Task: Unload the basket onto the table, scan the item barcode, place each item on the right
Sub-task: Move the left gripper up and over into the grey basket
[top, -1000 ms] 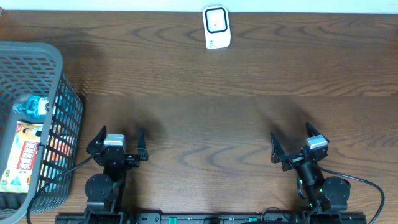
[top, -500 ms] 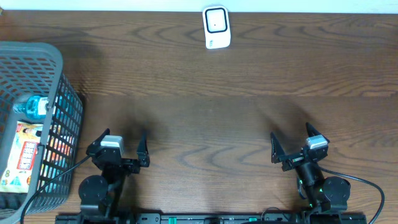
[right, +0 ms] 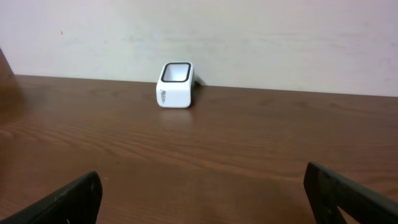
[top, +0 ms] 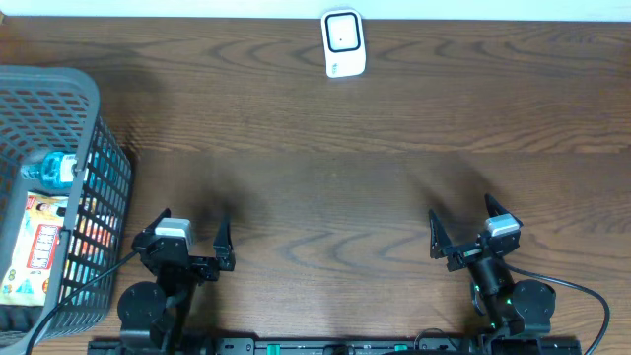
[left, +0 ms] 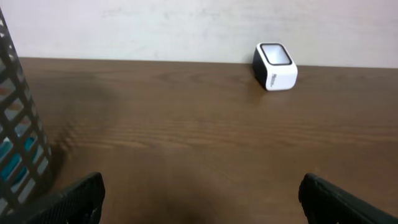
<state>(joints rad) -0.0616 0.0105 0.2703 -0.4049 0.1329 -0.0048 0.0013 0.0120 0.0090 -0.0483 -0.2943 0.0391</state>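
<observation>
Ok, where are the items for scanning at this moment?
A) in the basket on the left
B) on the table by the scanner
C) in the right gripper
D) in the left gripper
A: the bottle and the packet lie inside the basket, and the left gripper and right gripper are both open and empty.

The overhead camera is looking straight down on the brown wooden table (top: 325, 148); both low wrist cameras are facing its far-edge white boxy scanner (top: 343, 43).
</observation>
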